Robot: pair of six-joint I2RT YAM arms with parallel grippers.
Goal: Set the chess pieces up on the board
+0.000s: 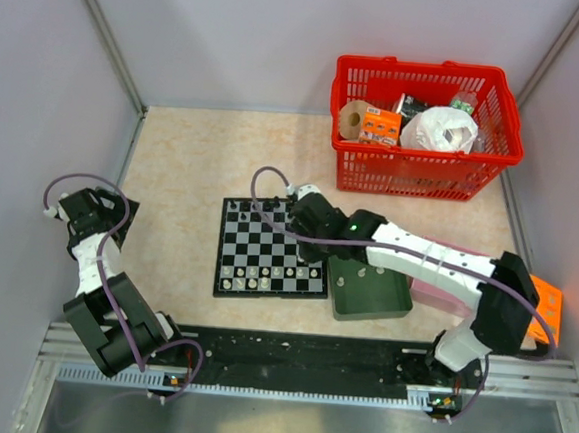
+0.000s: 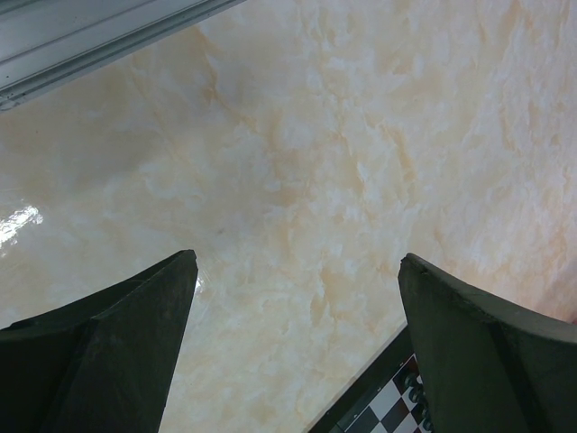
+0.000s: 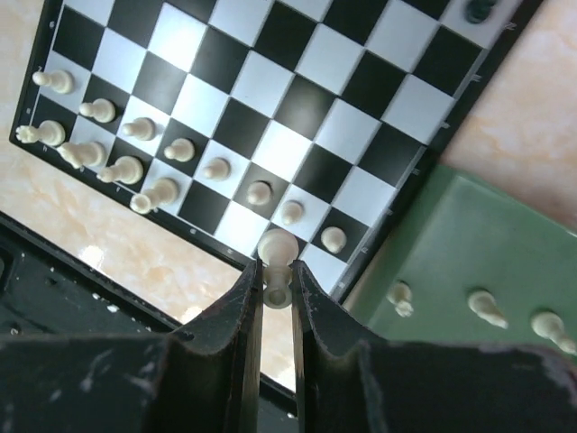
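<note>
Now pinched between right fingers (image 3: 243,316): white piece (image 3: 277,248), tiny, light, hard, likely slick; grip just below head; left fingers (image 2: 117,361) spread, empty.

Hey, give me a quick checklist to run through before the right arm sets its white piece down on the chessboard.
1. Right gripper shut on the white piece: ok.
2. Free squares in the near row of the chessboard: ok.
3. Held piece already touching the board: no.
4. Left gripper open and off the board: ok.
5. Green tray emptied: not ok, three white pieces lie in it.
</note>
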